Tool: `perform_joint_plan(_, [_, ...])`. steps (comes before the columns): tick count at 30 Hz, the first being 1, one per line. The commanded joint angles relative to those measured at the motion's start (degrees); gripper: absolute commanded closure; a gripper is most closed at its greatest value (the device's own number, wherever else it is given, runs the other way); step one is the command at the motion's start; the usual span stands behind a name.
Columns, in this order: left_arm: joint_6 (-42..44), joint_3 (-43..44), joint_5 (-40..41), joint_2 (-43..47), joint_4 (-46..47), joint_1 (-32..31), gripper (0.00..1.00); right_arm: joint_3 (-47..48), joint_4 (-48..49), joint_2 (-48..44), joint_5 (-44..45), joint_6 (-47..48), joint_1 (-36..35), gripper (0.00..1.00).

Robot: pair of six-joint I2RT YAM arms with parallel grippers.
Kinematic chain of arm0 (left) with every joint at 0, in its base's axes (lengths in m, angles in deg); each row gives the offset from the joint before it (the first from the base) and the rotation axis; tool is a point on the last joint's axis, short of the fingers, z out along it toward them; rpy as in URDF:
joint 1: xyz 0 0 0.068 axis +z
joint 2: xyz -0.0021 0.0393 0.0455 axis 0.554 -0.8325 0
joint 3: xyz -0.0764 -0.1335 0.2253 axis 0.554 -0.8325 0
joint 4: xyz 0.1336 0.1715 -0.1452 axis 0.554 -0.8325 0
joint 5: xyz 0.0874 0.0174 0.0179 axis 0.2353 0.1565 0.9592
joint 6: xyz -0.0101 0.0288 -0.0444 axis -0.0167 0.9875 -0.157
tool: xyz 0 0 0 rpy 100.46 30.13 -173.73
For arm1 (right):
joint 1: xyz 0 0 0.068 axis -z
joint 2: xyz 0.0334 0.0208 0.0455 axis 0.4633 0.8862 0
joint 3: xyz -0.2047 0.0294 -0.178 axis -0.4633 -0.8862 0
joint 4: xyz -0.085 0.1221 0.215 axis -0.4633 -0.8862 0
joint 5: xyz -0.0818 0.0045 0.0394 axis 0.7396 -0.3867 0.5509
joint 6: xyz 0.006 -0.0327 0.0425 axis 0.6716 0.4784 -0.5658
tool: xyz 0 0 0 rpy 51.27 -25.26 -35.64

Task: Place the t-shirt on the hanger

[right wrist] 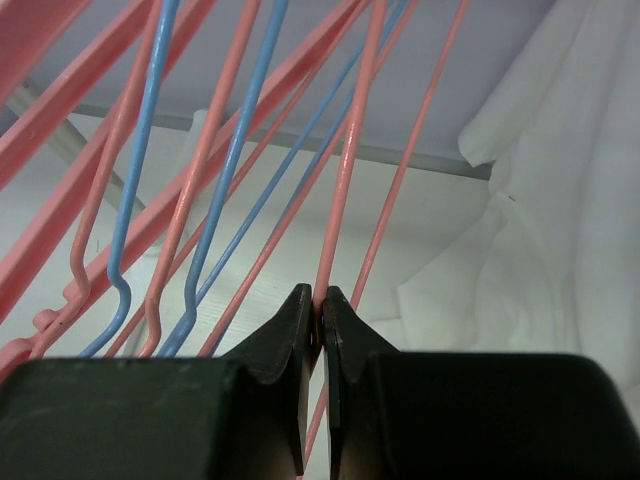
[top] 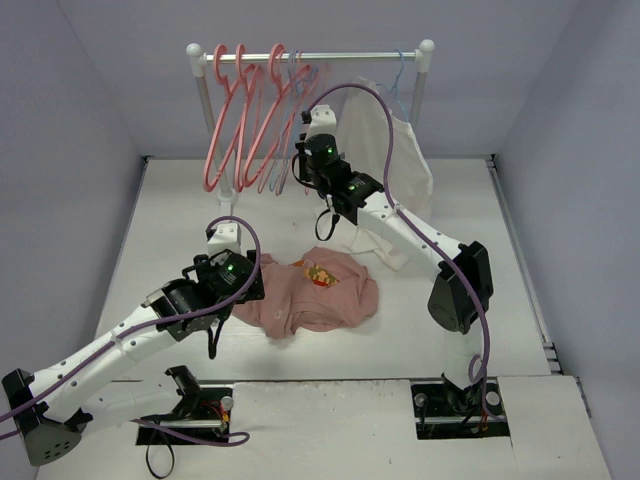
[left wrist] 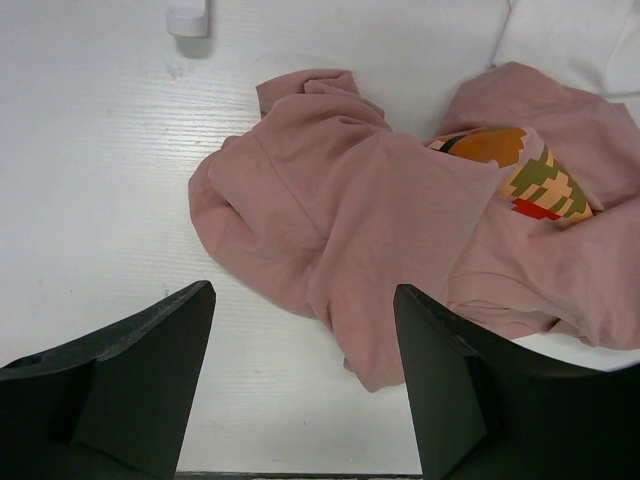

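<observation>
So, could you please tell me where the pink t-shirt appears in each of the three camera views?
Top external: the t-shirt lies crumpled at the centre of the picture.
Left wrist: it fills the centre and right.
Right wrist: not in it.
Shared landmark: the white shirt, at upper right of the top view, in the top right corner of the left wrist view, and on the right side of the right wrist view.

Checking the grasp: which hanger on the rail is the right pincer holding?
A coral-pink hanger, its wire pinched in the shut right pincer; the blue hangers and other pink ones hang free.
</observation>
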Motion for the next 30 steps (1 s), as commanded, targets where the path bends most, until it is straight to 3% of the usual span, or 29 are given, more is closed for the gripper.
perform_joint_plan(1, [-0.5, 2.1, 0.7, -0.5, 0.9, 0.4, 0.32, -1.5, 4.5, -7.1, 2.8, 1.2, 1.1, 1.0])
perform_joint_plan(17, [-0.1, 1.9, 0.1, -2.4, 2.2, 0.7, 0.32, -17.4, 4.4, -20.4, -7.3, 4.0, 8.2, 1.0])
perform_joint_plan(25, [0.6, 2.1, -0.8, -3.8, 3.5, 0.9, 0.32, -22.0, 4.5, -21.5, -21.5, 10.7, 10.9, 1.0])
perform_joint_plan(30, [0.8, 2.4, -1.2, -4.8, 4.2, 0.9, 0.32, -22.4, 4.6, -21.0, -22.5, 12.7, 11.8, 1.0])
